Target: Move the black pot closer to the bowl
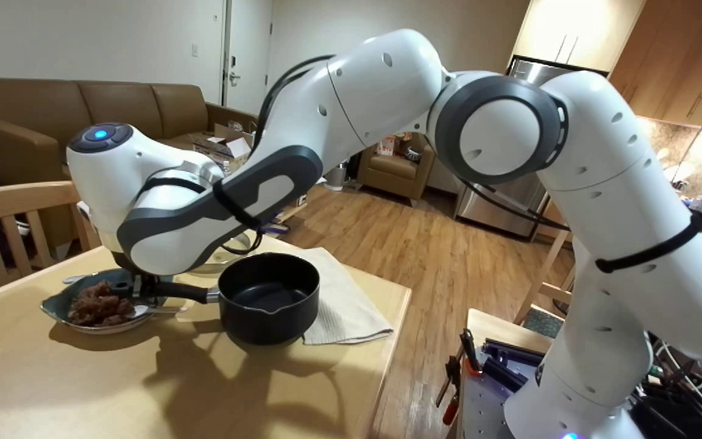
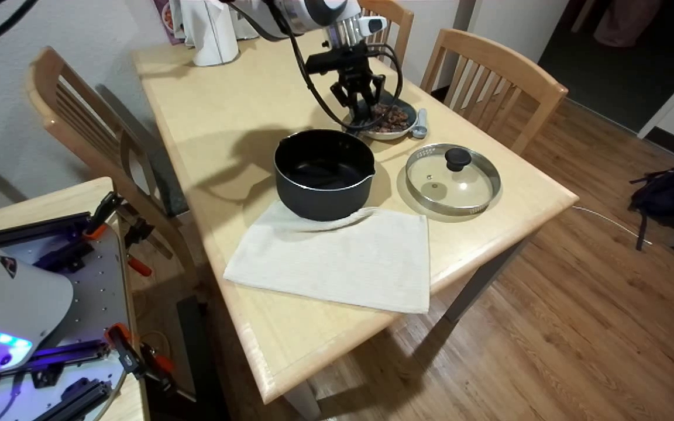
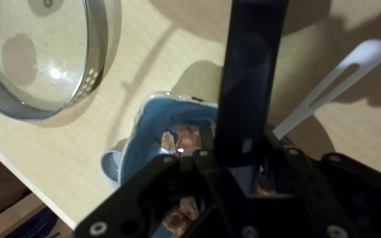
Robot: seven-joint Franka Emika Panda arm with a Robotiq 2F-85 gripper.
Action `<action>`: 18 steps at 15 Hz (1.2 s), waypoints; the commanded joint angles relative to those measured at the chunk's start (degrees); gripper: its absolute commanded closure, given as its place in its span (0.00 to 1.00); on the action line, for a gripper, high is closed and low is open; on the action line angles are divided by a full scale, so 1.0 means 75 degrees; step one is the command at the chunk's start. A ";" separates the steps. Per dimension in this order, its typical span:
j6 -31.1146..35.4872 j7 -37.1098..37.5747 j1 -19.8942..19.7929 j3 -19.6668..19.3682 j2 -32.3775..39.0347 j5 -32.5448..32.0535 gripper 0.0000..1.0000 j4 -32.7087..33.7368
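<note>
Over the blue bowl (image 3: 147,132), the claw (image 3: 240,152) is clamped on the long handle (image 3: 251,66) from both sides; the black pot (image 2: 325,196) (resting or raised, I cannot tell) is upright near the bowl, by a pale cloth (image 2: 337,263).

Matt pot (image 2: 325,199), glossy glass lid (image 2: 451,182)

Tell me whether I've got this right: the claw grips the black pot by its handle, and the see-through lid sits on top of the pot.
Not quite: the see-through lid is not on the black pot; an exterior view shows it lying on the table beside the pot. The rest stands: the claw grips the pot by its handle.
</note>
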 commanded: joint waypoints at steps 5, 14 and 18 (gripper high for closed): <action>0.0509 -0.1166 0.0031 0.0294 0.0098 -0.0321 0.88 0.0072; 0.0278 -0.3541 0.0229 0.0877 0.0348 -0.0589 0.88 0.0090; 0.0253 -0.3654 0.0278 0.0850 0.0355 -0.0660 0.88 0.0156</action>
